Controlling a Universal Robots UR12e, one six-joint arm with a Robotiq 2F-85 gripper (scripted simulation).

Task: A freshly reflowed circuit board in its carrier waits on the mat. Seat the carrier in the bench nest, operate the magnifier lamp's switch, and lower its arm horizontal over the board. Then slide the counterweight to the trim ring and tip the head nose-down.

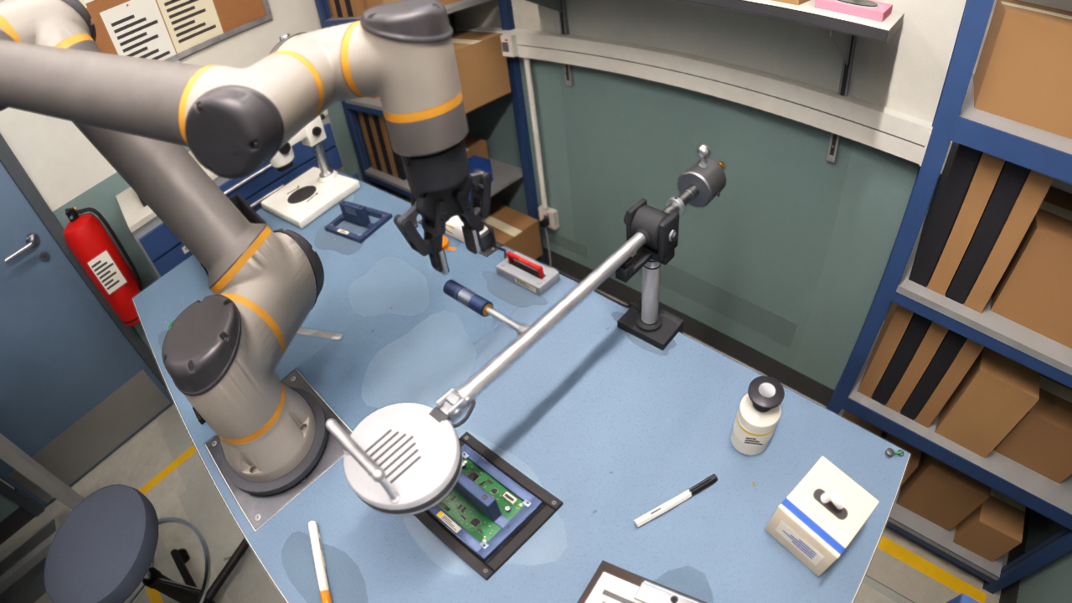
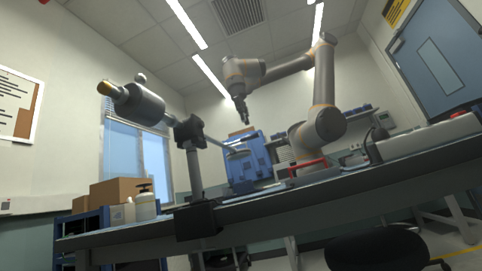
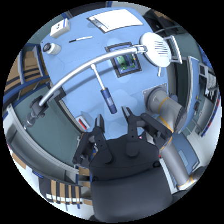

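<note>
The circuit board in its carrier [image 1: 480, 504] [image 3: 125, 62] sits inside the black-framed bench nest at the near edge of the blue bench. The magnifier lamp's arm [image 1: 547, 322] [image 3: 82, 68] slopes down from its pivot block [image 1: 651, 225] to the round white head [image 1: 401, 457] [image 3: 158, 49], which hangs over the board's left part. The grey counterweight [image 1: 701, 180] [image 2: 138, 103] sits on the short rod behind the pivot, near its outer end. My gripper [image 1: 444, 241] [image 3: 114, 117] [image 2: 244, 114] hangs open and empty, high above the bench's far left side, well away from the lamp.
A blue-handled screwdriver [image 1: 480, 304] [image 3: 105, 91] lies below my gripper. A red-handled block [image 1: 527, 271] sits near the wall. A white bottle [image 1: 756, 416], marker [image 1: 675, 501] and white box [image 1: 821, 516] occupy the right side. A pen [image 1: 320, 559] lies near the front left edge.
</note>
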